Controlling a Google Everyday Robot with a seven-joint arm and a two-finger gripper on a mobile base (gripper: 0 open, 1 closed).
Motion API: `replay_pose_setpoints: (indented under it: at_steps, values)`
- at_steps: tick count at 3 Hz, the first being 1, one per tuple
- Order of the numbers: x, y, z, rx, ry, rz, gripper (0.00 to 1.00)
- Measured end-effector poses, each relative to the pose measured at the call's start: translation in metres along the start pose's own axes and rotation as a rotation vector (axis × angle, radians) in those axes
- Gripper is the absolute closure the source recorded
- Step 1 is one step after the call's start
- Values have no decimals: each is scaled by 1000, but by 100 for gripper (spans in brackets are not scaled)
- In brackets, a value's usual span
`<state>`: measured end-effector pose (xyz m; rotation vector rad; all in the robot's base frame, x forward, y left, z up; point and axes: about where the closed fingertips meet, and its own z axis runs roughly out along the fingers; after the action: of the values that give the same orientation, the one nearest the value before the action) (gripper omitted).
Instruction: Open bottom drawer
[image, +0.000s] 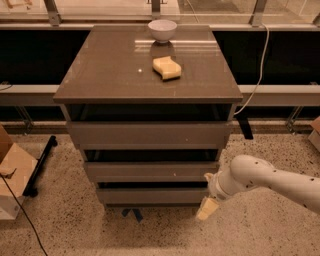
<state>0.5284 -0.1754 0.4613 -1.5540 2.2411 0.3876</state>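
Note:
The bottom drawer (152, 195) is the lowest of three grey-brown handleless fronts in the cabinet. Its plain flat front sits under a dark gap. The middle drawer (150, 171) and the tall top drawer (149, 134) are above it. My gripper (207, 206) hangs from the white arm (270, 182) that comes in from the right. It sits at the right end of the bottom drawer front, near the floor, with its pale fingertip (206, 209) pointing down and to the left.
A white bowl (162, 30) and a yellow sponge (167, 68) sit on the cabinet top (110, 70). A cardboard box (12, 172) and a black cable lie on the floor at left. A white cord hangs at the right. The floor is speckled.

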Motion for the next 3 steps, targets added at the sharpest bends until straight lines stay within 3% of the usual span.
replay_pose_setpoints:
  at_steps: [2, 3]
  values:
    - [25, -17, 29, -34, -56, 93, 0]
    - [25, -18, 31, -34, -59, 96, 0]
